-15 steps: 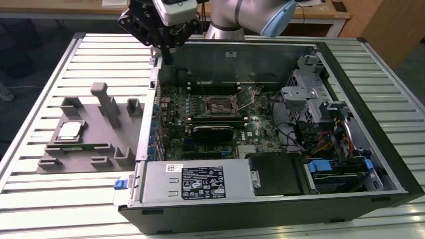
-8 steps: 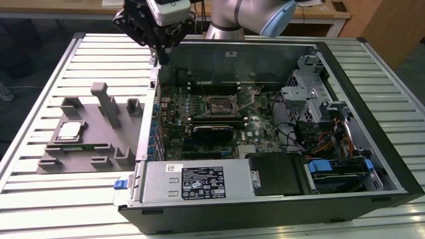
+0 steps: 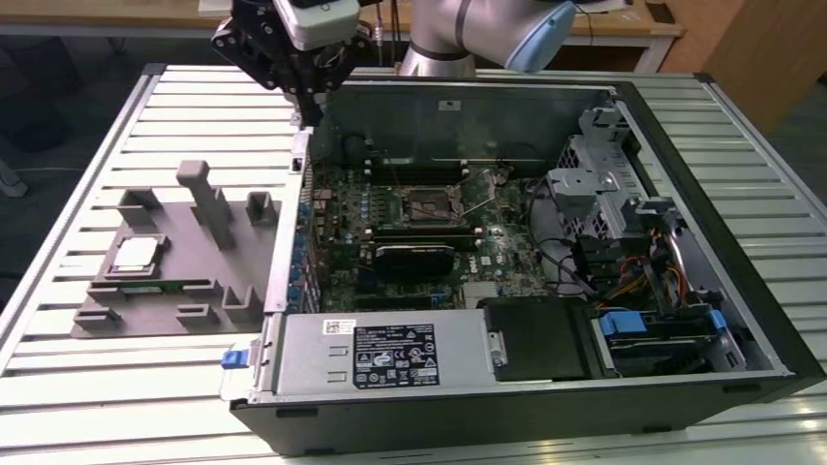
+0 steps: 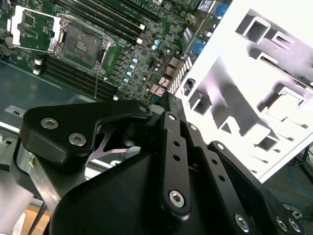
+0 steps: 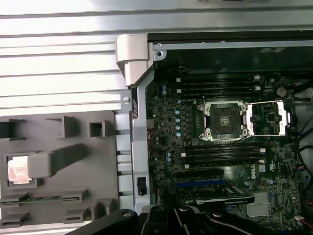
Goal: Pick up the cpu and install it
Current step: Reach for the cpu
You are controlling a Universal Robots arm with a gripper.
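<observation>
The cpu [image 3: 136,255] is a small silvery square with a pale rim, lying in a recess of the grey fixture tray [image 3: 155,291] to the exterior view's left of the open computer case. In the first wrist view the cpu [image 5: 18,171] is partly hidden behind a grey post. The motherboard socket [image 3: 431,201] [image 5: 222,120] [image 4: 80,44] stands empty, its metal load plate [image 5: 266,117] swung open beside it. My gripper [image 3: 310,100] [image 4: 168,98] [image 5: 171,218] hangs shut and empty, high above the case's rear corner, between tray and socket.
The case [image 3: 723,194] lies on its side on a slatted white table [image 3: 77,387]. It holds a power supply [image 3: 375,354], drive cages [image 3: 607,184], cables and a black card [image 3: 413,257] near the socket. Upright grey posts [image 3: 200,199] rise from the tray.
</observation>
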